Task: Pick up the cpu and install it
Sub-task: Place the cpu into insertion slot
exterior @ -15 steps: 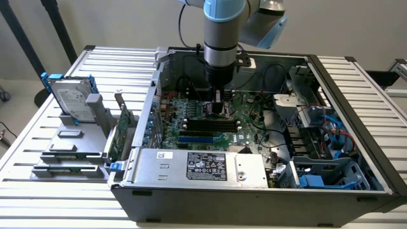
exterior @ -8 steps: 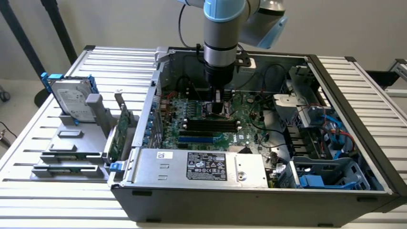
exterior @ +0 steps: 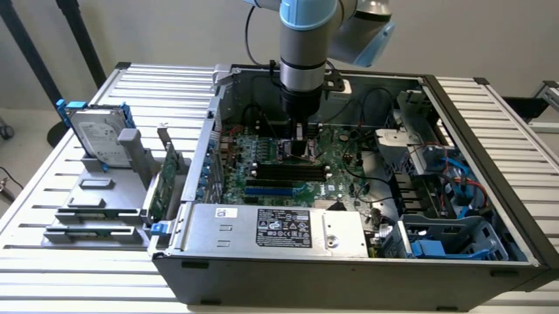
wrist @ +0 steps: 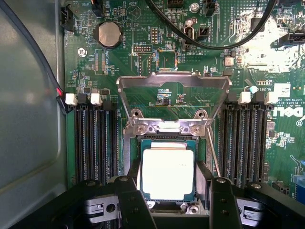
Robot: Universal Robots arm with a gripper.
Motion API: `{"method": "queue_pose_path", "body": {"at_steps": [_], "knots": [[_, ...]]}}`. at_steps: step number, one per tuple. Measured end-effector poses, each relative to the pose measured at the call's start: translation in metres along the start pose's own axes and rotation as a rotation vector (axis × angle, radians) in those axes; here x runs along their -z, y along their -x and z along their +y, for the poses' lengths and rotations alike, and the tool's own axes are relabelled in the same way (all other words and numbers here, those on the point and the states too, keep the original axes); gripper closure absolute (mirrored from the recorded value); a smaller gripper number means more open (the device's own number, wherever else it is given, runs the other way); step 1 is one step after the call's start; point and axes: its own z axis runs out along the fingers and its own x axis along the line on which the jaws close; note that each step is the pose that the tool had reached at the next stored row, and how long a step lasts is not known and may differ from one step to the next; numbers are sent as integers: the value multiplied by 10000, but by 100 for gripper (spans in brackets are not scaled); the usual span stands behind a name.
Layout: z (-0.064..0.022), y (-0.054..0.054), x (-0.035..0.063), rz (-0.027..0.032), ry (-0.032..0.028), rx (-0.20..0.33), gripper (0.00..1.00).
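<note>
Gripping or not: cannot tell. The gripper (wrist: 174,193) straddles the cpu (wrist: 167,171) closely on two opposite sides, and light contact and a hair of clearance would look alike from here.
Cpu location: lying flat and square in the socket on the motherboard (wrist: 162,57), silver top up, between the two banks of memory slots (wrist: 95,138).
Why flat and square: as a judgement, the chip seats only when its edges line up with the socket frame, so it is kept level, not tilted.
Load plate (wrist: 174,83): stands raised, clear of the socket, so nothing blocks a straight downward path for the chip.
Lever (wrist: 214,152): a thin metal rod just beside the socket, seemingly unlatched, which would allow the plate to stand open.
Arm (exterior: 304,52): hangs vertically into the open computer case (exterior: 349,275), probably to stay clear of the cables and walls.
Off to the side: a hard drive (exterior: 96,137) and a green card (exterior: 166,176) stand in a grey rack (exterior: 96,216) at the exterior view's left, well apart from the work.
Task standing: the cpu is at its socket, and the plate is not yet closed over it.
</note>
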Motion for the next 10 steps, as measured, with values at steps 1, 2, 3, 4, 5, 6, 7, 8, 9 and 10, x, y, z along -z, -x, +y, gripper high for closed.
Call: {"method": "queue_pose_path", "body": {"at_steps": [1,2,3,4,5,6,7,8,9,10], "knots": [[0,0,0,0,0,0,44],[0,0,0,0,1,0,38],[0,0,0,0,1,0,38],[0,0,0,1,1,0,38],[0,0,0,1,1,0,38],[0,0,0,1,1,0,38],[0,0,0,5,3,0,38],[0,0,4,10,1,0,38],[0,0,9,18,1,-1,38],[1,0,16,26,1,-1,38]]}}
